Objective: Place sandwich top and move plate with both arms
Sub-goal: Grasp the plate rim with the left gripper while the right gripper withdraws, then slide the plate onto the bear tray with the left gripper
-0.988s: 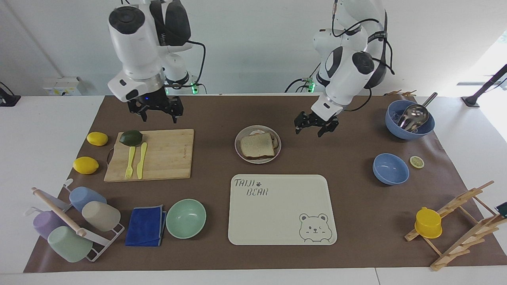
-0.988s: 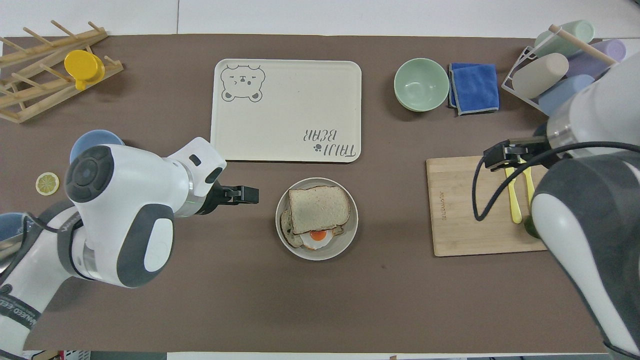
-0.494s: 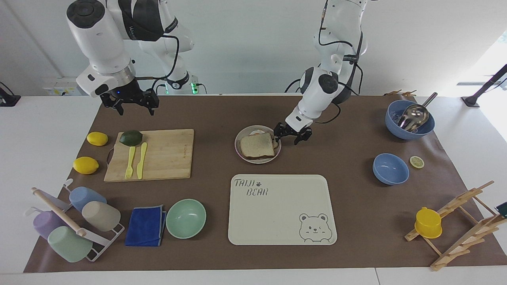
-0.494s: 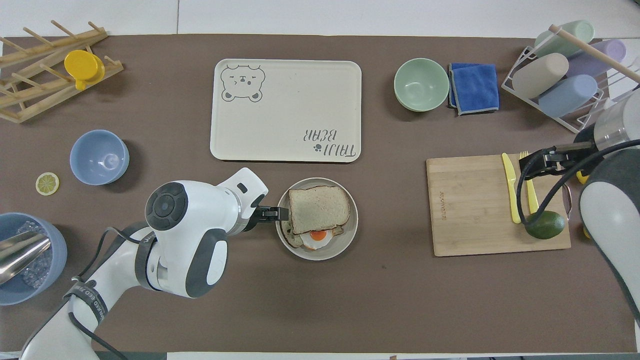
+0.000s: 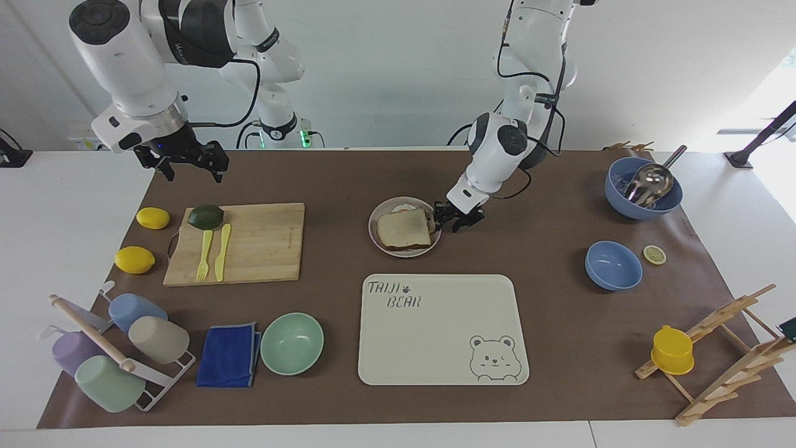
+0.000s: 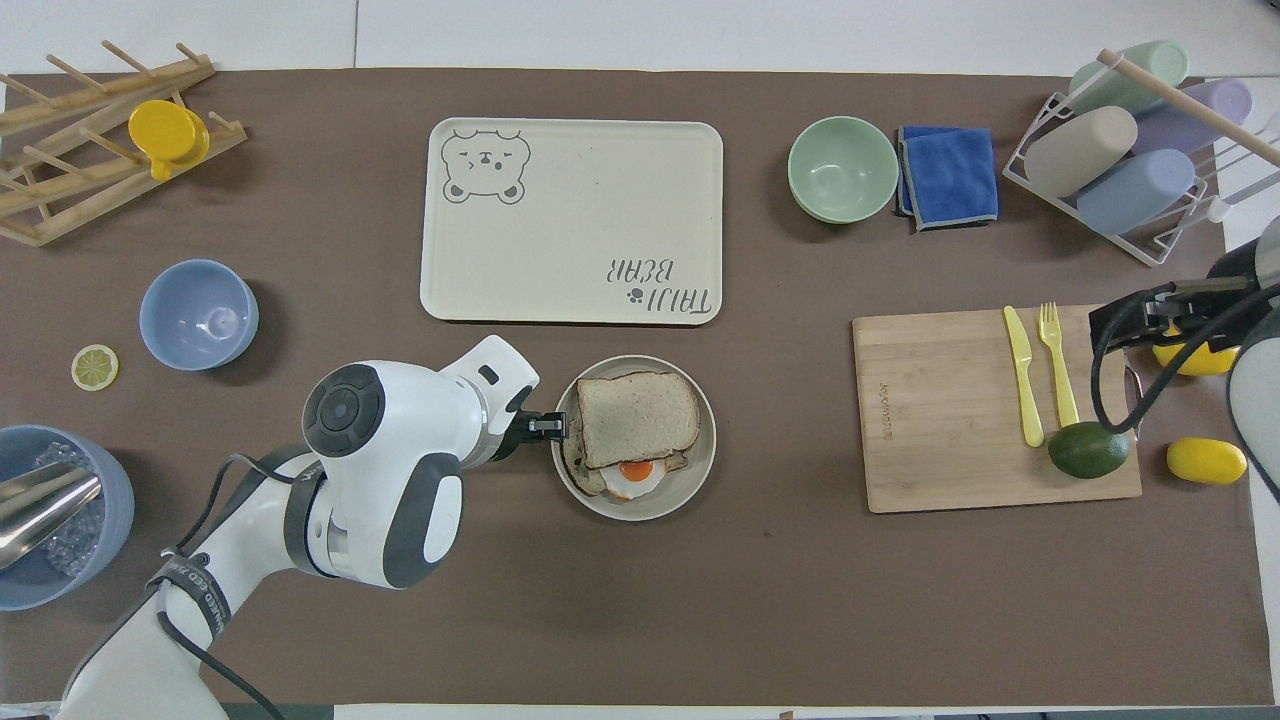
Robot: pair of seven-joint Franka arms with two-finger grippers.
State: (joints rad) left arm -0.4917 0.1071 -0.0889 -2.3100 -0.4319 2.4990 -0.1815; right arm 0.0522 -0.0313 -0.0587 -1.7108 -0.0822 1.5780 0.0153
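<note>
The sandwich top (image 5: 404, 229) lies on the egg-bearing slice on the plate (image 5: 374, 231), in the middle of the mat. In the overhead view the sandwich top (image 6: 637, 417) covers most of the fried egg (image 6: 635, 472) on the plate (image 6: 700, 472). My left gripper (image 5: 453, 220) is low and open at the plate's rim toward the left arm's end; it also shows in the overhead view (image 6: 550, 427). My right gripper (image 5: 185, 167) is open and empty, raised over the mat's edge beside the cutting board (image 5: 249, 242); it also shows in the overhead view (image 6: 1150, 312).
The bear tray (image 5: 443, 330) lies just farther from the robots than the plate. The cutting board holds an avocado (image 5: 206, 216), a yellow fork and a knife. Two lemons, a mint bowl (image 5: 291, 343), a blue cloth, a cup rack, two blue bowls and a wooden rack stand around.
My left gripper has come down from beside the plate to the plate's rim. My right arm has swung away toward its own end of the table.
</note>
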